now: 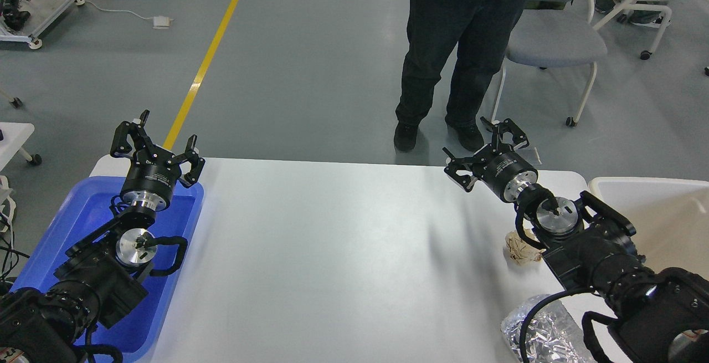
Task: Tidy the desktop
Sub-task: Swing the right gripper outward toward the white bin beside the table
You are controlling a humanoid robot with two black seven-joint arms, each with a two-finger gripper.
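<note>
**Showing both arms raised over a nearly bare desktop**

Spanning the middle of the head view, the white desktop lies between a blue tray on the left and a beige, white-rimmed bin at the right edge. The left gripper hangs above the tray's far end with its fingers spread wide and nothing between them. The right gripper is held over the desktop's far right edge, its fingers likewise parted and empty. A crumpled brown paper ball rests on the desktop just beside the right arm's wrist, partly hidden by it. A wad of silver foil lies nearer the front edge, under the same arm. Beyond the table, a person's dark-trousered legs stand on the grey floor beside a grey chair.
</note>
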